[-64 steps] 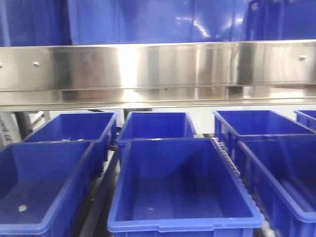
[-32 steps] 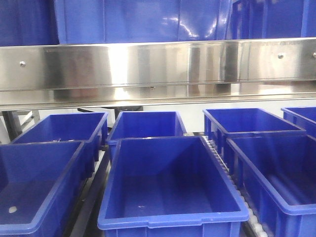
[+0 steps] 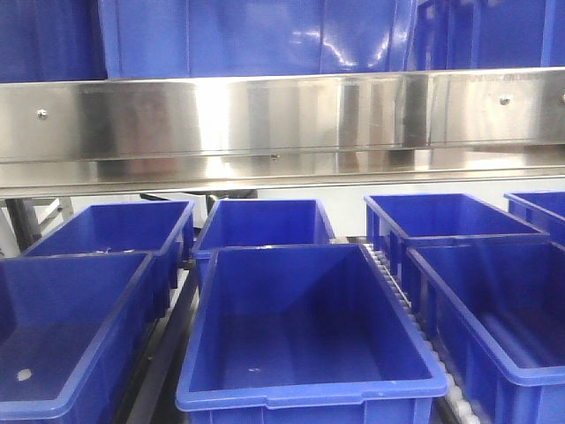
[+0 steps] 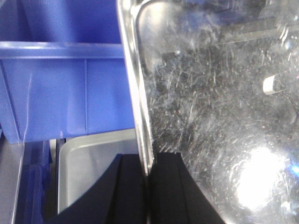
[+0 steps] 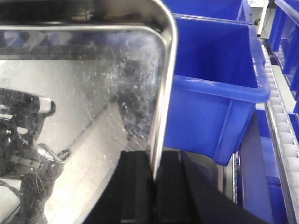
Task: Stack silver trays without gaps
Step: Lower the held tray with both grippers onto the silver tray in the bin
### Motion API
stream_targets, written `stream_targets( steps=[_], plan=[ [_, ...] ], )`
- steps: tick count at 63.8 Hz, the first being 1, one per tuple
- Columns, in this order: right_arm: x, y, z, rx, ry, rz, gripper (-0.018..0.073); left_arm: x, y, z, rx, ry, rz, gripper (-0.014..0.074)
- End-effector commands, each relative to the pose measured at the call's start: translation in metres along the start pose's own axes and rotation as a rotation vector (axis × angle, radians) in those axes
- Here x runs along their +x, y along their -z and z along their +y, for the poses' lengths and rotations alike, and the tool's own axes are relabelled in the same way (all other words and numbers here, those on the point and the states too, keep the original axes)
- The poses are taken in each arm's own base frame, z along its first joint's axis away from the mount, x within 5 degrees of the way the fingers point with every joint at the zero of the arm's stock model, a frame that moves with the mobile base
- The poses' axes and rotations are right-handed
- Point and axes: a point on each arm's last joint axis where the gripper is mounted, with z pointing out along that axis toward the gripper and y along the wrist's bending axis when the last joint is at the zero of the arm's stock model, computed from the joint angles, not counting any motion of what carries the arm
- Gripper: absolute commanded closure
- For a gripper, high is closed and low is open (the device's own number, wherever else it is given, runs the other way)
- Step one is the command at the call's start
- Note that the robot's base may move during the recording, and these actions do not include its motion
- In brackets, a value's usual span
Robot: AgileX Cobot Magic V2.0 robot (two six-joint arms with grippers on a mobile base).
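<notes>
The left jaws and right jaws each pinched an opposite rim of one silver tray (image 4: 210,107), which spanned between the arms. A second tray (image 4: 86,170) lay below it, at the lower left of the left wrist view, so I judged the move to be straight down.

Held tray (image 4: 210,116) cropped, lower tray (image 4: 86,170) partly behind left gripper (image 4: 148,161)

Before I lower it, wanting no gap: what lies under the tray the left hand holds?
A second grey tray lies below the held tray, its corner showing. The left hand and the held tray cover the rest, so alignment cannot be judged.
</notes>
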Motion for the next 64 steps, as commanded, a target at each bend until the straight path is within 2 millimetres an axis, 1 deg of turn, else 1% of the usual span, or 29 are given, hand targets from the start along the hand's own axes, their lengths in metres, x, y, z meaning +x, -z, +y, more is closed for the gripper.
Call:
stream_targets(
  steps=[1,9,16,25,33,45,58,64],
  plan=[
    [-0.008,0.007,0.0,0.001,0.023,-0.054,0.0646,-0.007,0.004,-0.002,0.016,-0.021,-0.05,0.0613],
    [0.001,0.005,0.001,-0.007,0.011,0.035,0.0646,0.001,0.003,0.002,-0.022,-0.019,0.032,0.0613],
    [0.012,-0.004,0.0,-0.007,0.01,0.123,0.0646,0.013,-0.004,0.004,-0.061,-0.025,0.122,0.0613],
    [0.03,-0.025,-0.002,-0.005,0.006,0.234,0.0646,0.025,-0.017,0.008,-0.118,-0.063,0.202,0.0613],
    [0.046,-0.044,-0.004,-0.003,0.001,0.312,0.0646,0.038,-0.034,0.007,-0.129,-0.071,0.256,0.0613],
    [0.063,-0.067,-0.006,0.001,-0.003,0.373,0.0646,0.053,-0.055,0.006,-0.142,-0.091,0.303,0.0613],
    [0.075,-0.087,-0.008,0.005,-0.006,0.379,0.0646,0.07,-0.08,0.003,-0.133,-0.106,0.33,0.0613],
    [0.081,-0.095,-0.009,0.007,-0.007,0.39,0.0646,0.077,-0.088,0.002,-0.128,-0.109,0.338,0.0613]
  ],
)
